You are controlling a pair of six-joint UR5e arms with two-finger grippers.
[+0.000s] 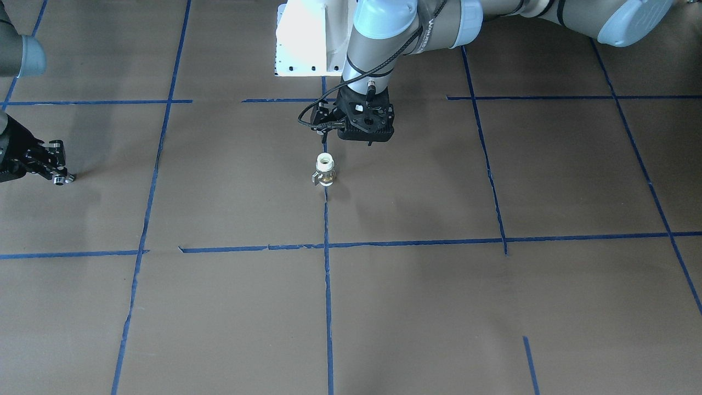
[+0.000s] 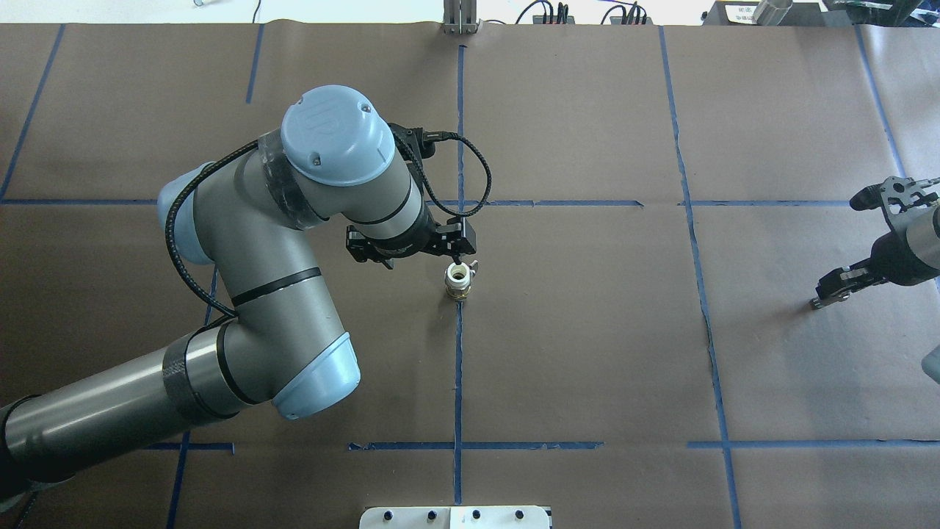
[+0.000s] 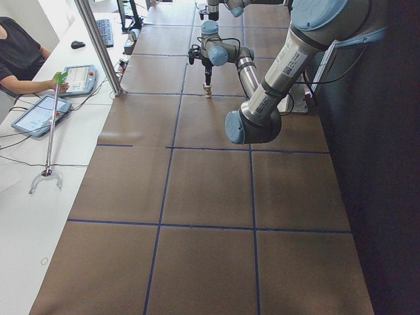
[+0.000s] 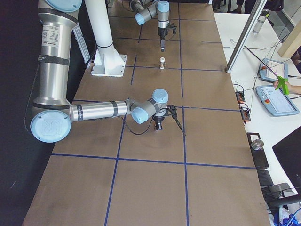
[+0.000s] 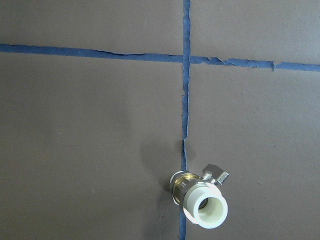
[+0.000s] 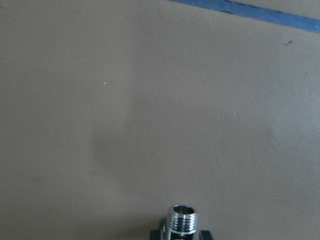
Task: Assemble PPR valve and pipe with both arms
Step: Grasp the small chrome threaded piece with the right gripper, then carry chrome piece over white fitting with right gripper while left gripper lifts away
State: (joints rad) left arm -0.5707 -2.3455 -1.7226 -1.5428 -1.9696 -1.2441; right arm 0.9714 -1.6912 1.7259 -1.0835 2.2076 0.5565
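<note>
The PPR valve stands upright on the brown table, white collar up, lever to one side. It also shows in the overhead view and low in the left wrist view. My left gripper hangs just above and beside the valve without touching it. It looks open, and no fingertip shows in its wrist view. My right gripper is far off at the table's right side, low over the surface. It is closing on the chrome pipe, whose threaded end sticks out in front of it.
Blue tape lines grid the brown table cover. The white robot base plate sits at the robot's edge. An operator's side table with tablets and a metal post lie beyond the far edge.
</note>
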